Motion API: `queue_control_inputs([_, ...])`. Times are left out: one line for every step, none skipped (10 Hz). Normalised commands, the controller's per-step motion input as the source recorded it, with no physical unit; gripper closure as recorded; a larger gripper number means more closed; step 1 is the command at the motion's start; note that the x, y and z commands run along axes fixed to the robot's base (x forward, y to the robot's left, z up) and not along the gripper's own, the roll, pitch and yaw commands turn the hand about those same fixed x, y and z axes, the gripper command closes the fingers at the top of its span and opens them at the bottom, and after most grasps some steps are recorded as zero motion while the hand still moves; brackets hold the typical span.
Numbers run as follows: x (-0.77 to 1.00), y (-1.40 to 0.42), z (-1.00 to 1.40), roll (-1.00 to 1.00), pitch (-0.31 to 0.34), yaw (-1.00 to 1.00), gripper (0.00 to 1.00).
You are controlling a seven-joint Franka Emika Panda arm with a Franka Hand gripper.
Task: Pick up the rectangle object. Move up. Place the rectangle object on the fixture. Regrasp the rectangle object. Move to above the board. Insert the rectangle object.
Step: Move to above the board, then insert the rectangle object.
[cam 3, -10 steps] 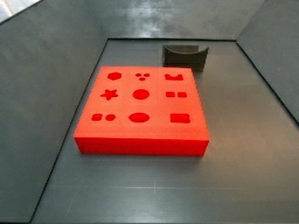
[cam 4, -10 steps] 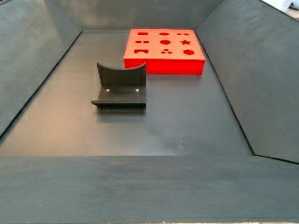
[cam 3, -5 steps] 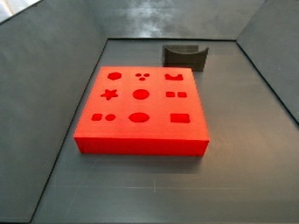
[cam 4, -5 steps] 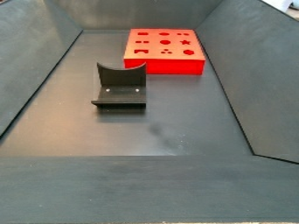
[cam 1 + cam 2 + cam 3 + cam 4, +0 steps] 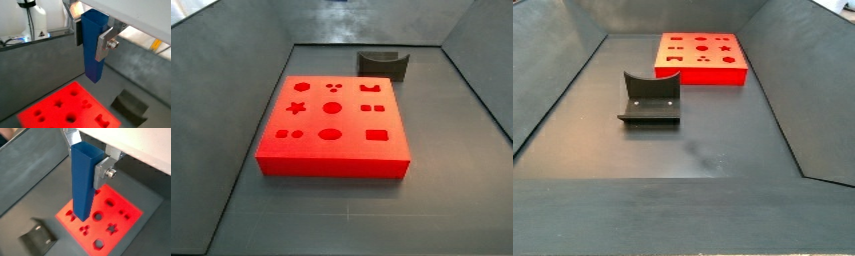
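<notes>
Nothing has shifted in either side view since a second ago: the bright red flat board [image 5: 333, 125] with its shaped cut-outs and the dark grey L-shaped fixture [image 5: 649, 98] lie where they lay on the dark desk [image 5: 714, 150], and my arm is out of both frames. Both wrist views show my claw [image 5: 91, 40] high above the desk, closed on the small solid blue rectangular bar [image 5: 85, 180]; one silver finger plate [image 5: 102, 174] presses against its side. The bar hangs long axis straight down, its free end pointing at the board [image 5: 103, 215] well below, near one edge. The fixture's [image 5: 130, 106] notch is empty, and so are the board's holes. My judgement: I am over the board, and the bar's end must line up with the rectangular cut-out [image 5: 377, 134] before I lower.
</notes>
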Motion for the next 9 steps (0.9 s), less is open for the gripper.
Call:
queue_control_inputs([-0.09,-0.02,0.01,-1.0,0.002,-0.1,1.0])
queue_control_inputs([-0.07,0.01,0.0,-0.77,-0.007,-0.06,1.0])
queue_control_inputs([-0.05,0.01,0.0,-0.55,-0.013,-0.04,1.0])
queue_control_inputs([-0.04,0.01,0.0,-0.37,-0.016,-0.03,1.0])
queue_control_inputs([-0.03,0.01,0.0,-0.24,-0.014,-0.02,1.0])
queue_control_inputs([0.06,-0.07,-0.05,-0.02,0.0,0.0,1.0])
queue_control_inputs([0.0,0.0,-0.25,-0.15,-0.194,0.0,1.0])
queue_control_inputs([0.0,0.0,-0.02,0.0,0.0,0.0,1.0])
queue_control_inputs([0.2,-0.09,-0.51,-0.07,-0.087,0.0,1.0])
